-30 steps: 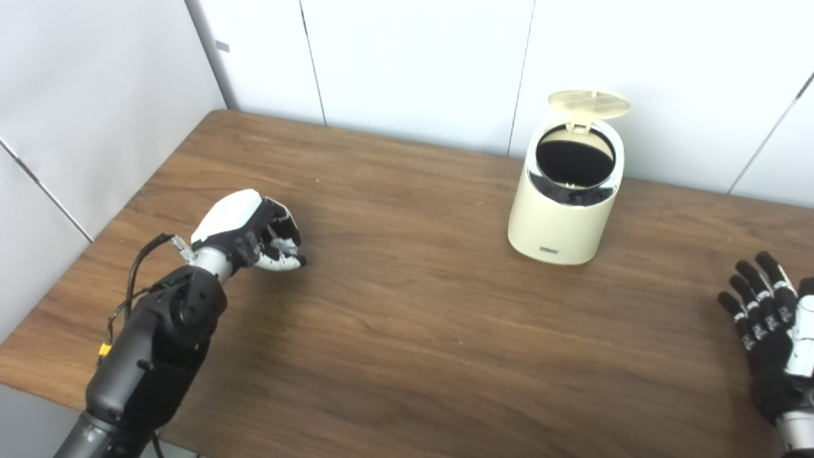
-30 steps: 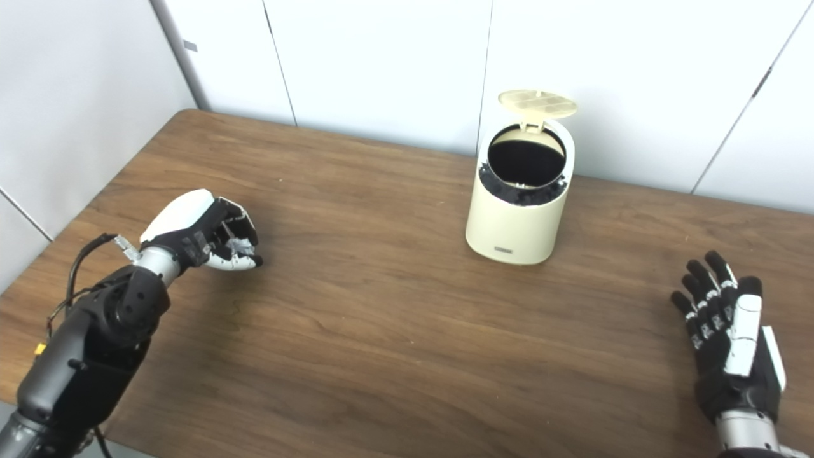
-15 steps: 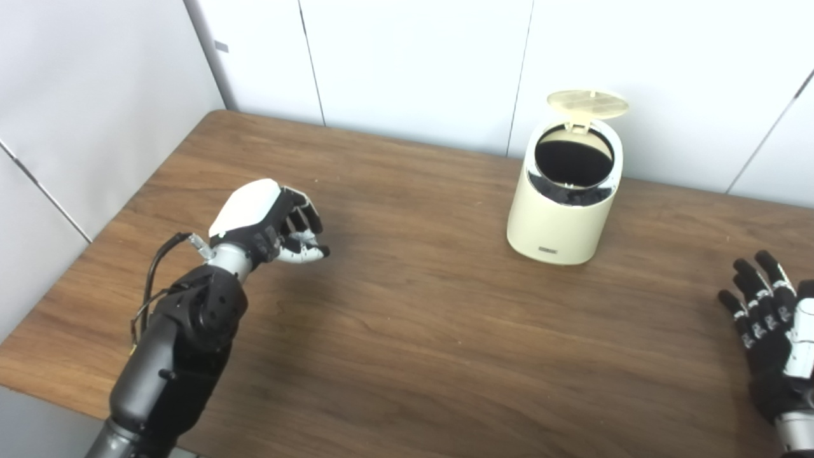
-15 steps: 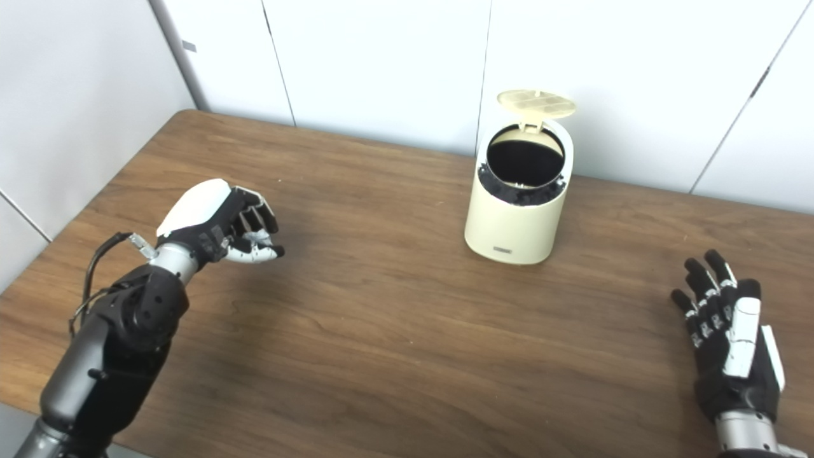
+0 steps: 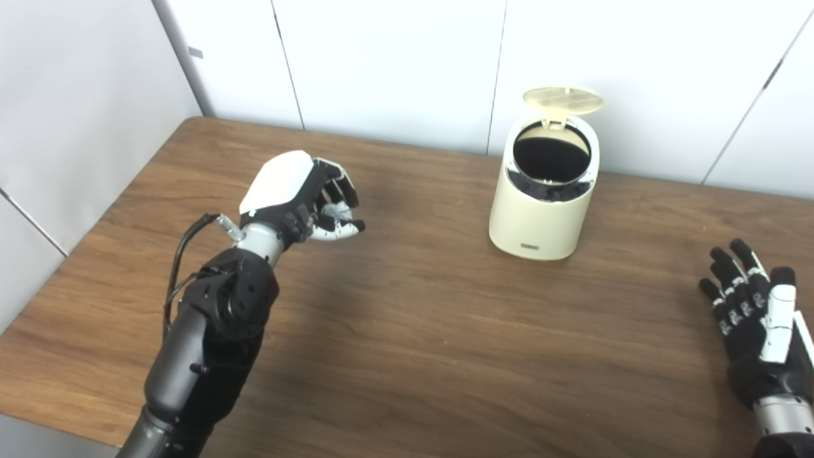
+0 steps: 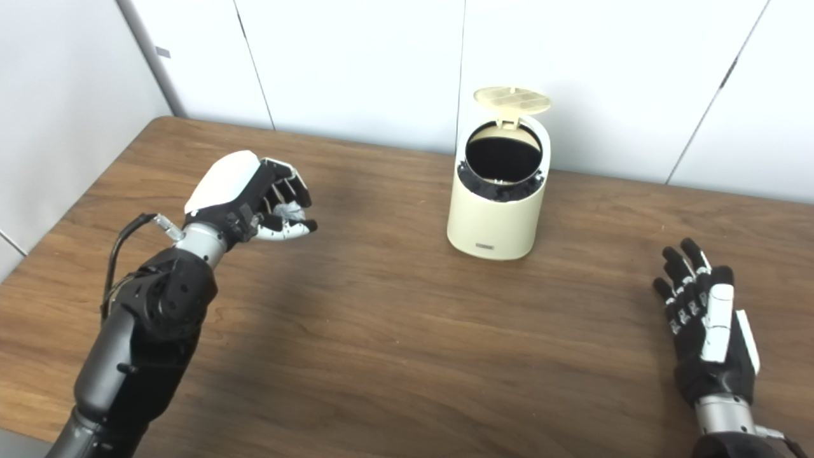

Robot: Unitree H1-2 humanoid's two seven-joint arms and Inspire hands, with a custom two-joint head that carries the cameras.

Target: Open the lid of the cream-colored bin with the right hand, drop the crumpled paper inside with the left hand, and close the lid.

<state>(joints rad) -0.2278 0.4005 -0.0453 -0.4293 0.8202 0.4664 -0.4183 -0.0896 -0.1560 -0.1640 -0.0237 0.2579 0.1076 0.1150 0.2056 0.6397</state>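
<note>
White wall panels behind, brown wood worktop (image 5: 407, 331) in front, nothing on it but the bin.

Cream bin (image 5: 542, 210) stands near the back edge, right of centre. Lid (image 5: 563, 100) is hinged up at the rear and tipped back, and the dark mouth faces the cameras. So the opening step looks done.

Left hand (image 5: 299, 197) is raised off the worktop, left of the bin and well apart from it. Fingers are curled in around a small pale wad, the crumpled paper (image 6: 287, 210) (only a sliver shows between the fingers, clearest in the right eye view). I read that as a closed grip on the paper, not an empty fist.

Right hand (image 6: 706, 327) sits low at the right edge, near the worktop, fingers spread and holding nothing. It is nowhere near the lid.

Progress, my read:
- lid open: done
- paper picked up: done
- carry to bin: not there yet, clear worktop between hand and bin
- drop: not done; the bin's inside is too dark to see any contents
- close lid: not done

What's left: bring the left hand across and above the mouth, release, pull clear, then push the lid down. The raised lid stands behind the mouth, so an approach from the front or the left side looks unobstructed. The mouth is fairly narrow against the hand, so the release needs to be well centred.
</note>
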